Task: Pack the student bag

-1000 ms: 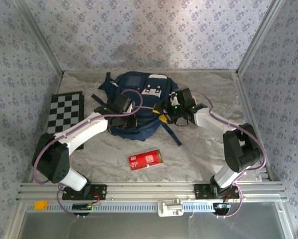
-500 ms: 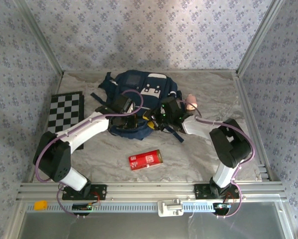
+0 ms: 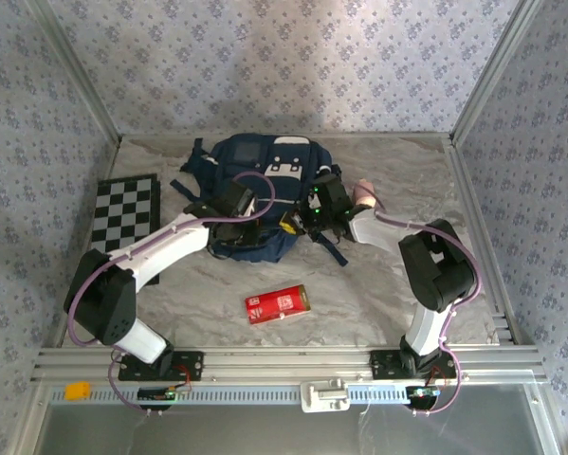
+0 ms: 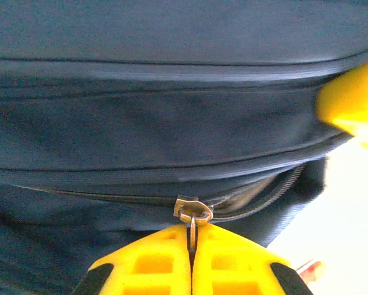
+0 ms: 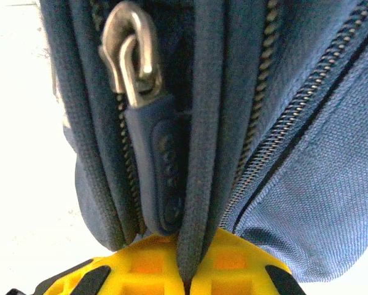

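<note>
- At the near edge of the student bag, the left jaws are pressed together, pinching the thin metal zip pull that hangs from the slider. The zip track beside it gapes slightly.
- On the bag's right side, the right jaws are clamped shut on a padded ridge of navy fabric. A rubber zip tab on a metal ring lies just beside that ridge, touching the jaws' tips.
- From above, the student bag lies towards the back of the bench, with both arms reaching in to meet it.
- A red carton lies on the bench nearer the arms, apart from the bag. A checkered board sits at the left.
- The step in hand looks like opening the zip. The next move likely calls for drawing the pull along its track while the right jaws hold the fabric taut.
</note>
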